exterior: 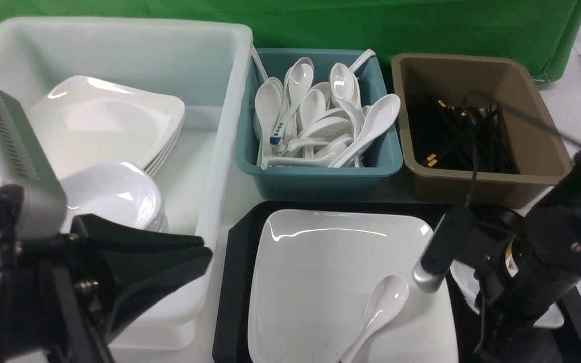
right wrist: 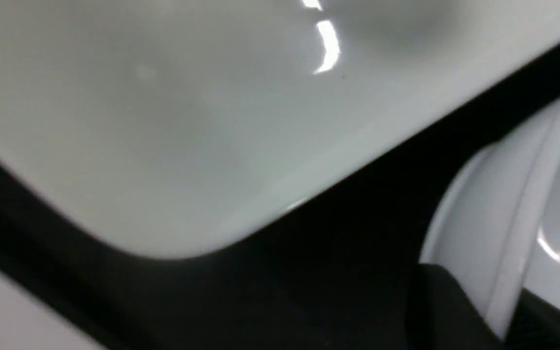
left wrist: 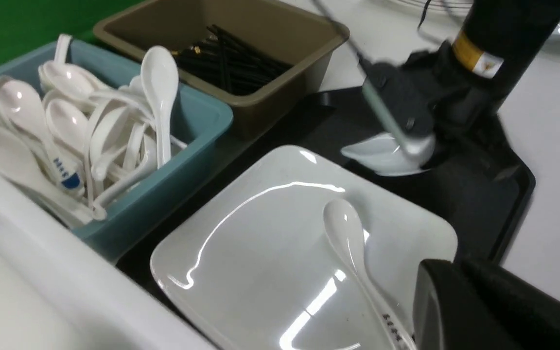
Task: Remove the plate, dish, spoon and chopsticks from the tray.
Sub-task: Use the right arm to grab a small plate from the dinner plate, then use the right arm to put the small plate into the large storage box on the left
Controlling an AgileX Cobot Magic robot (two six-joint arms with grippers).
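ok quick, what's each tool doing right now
left tool: closed, holding nothing
right tool: closed on the rim of the dish

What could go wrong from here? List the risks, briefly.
The right end effector seems to pinch only the thin glossy rim of the dish, which looks tilted, so the dish could slip out on the lift.
The spoon lies loose on the plate. Lifting the plate first could slide the spoon off onto the tray.
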